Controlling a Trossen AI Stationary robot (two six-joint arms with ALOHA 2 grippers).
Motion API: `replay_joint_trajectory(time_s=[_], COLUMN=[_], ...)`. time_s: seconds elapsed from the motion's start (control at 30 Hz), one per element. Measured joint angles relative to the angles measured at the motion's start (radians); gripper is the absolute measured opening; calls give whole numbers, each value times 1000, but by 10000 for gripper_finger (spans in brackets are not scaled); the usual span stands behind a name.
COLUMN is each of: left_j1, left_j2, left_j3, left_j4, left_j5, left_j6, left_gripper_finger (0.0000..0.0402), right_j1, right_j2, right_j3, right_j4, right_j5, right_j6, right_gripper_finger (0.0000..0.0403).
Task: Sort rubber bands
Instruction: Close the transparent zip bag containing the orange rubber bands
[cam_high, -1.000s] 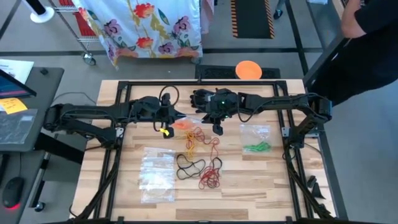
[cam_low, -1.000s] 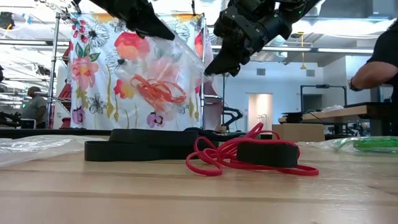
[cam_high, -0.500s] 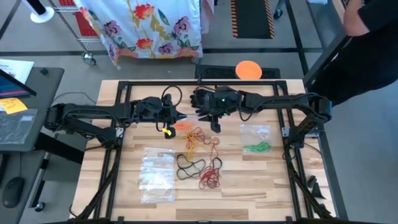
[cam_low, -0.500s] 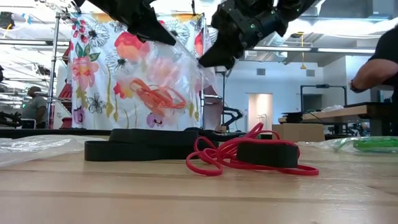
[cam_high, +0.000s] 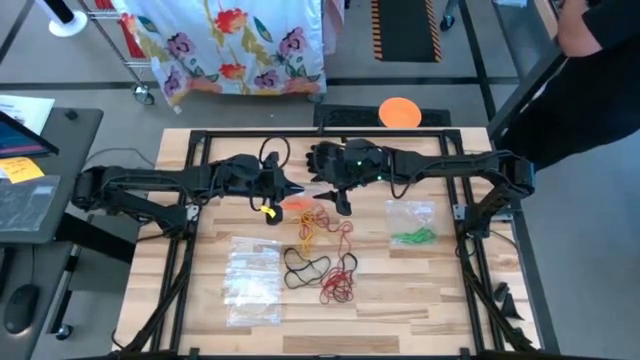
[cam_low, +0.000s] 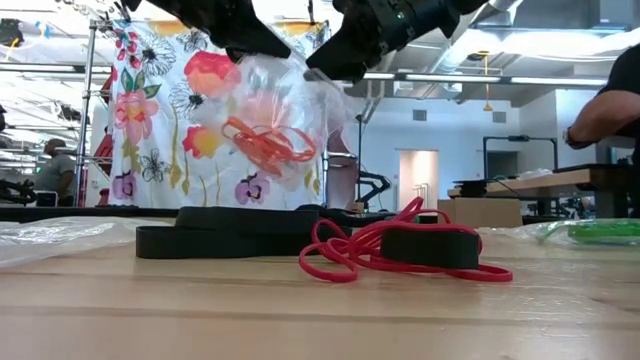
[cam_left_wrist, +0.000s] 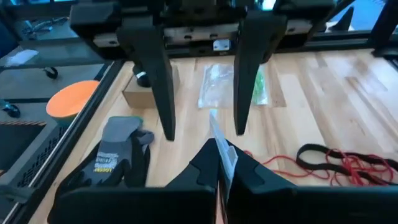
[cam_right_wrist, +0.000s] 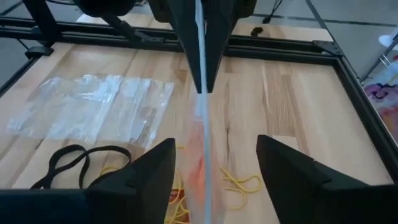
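A clear plastic bag (cam_low: 270, 110) with orange rubber bands (cam_low: 265, 140) inside hangs above the table's middle. My left gripper (cam_left_wrist: 219, 163) is shut on it. My right gripper (cam_right_wrist: 214, 177) faces it, open, one finger on either side of the bag's edge (cam_right_wrist: 202, 143) without touching. Loose red rubber bands (cam_high: 338, 285), yellow ones (cam_high: 307, 236) and black ones (cam_high: 305, 266) lie flat on the wood below. My left gripper pinches the bag's upper edge (cam_left_wrist: 216, 134) between its two shut fingers, coming from the table's left and slanting a little downward. The bag hangs below the fingers, clear of the table, with the orange bands gathered in its lower part.
A stack of clear bags (cam_high: 252, 282) lies near the left front. A bag with green bands (cam_high: 412, 228) lies to the right. A black glove (cam_high: 325, 160) sits at the far edge, an orange disc (cam_high: 400, 112) beyond it. A person (cam_high: 590, 60) stands at the far right.
My right gripper has opened, let go of the bag's upper corner, and risen a little. The bag now hangs from my left gripper alone.
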Motion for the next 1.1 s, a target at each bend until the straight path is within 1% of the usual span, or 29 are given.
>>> replay_joint_trajectory(time_s=[0.07,0.13,0.2,0.3,0.33,0.43,0.53,0.6,0.67,0.77,0.87,0.93,1.0,1.1], left_j1=[0,0,0,0,0,0,0,0,0,-1,-1,0,-1,-2], left_j2=[0,0,0,1,1,1,1,1,1,1,1,1,1,1], left_j3=[0,0,0,0,0,0,0,0,0,-2,-30,-60,-91,-146], left_j4=[12,22,26,28,29,17,16,11,-13,-97,-124,-124,-103,-33], left_j5=[0,1,1,1,2,29,26,13,27,62,73,109,159,208], left_j6=[-1,-3,-3,-3,1,27,46,38,45,95,94,83,59,32], left_gripper_finger=[0,0,0,0,0,11,43,69,94,115,117,114,112,108], right_j1=[-1,-2,-2,-1,-1,-1,0,1,1,-10,-10,20,74,191], right_j2=[0,0,0,0,0,1,1,-14,-42,-117,-207,-271,-340,-463], right_j3=[0,0,0,0,0,14,51,71,80,81,48,9,-44,-138], right_j4=[0,0,-1,-2,-3,-28,-116,-199,-286,-460,-615,-693,-740,-762], right_j5=[11,20,23,23,23,20,20,23,24,53,77,83,79,47], right_j6=[0,0,0,-10,-23,-20,-14,-3,15,76,176,258,362,548], right_gripper_finger=[212,183,134,35,19,7,4,3,2,2,1,1,1,1])
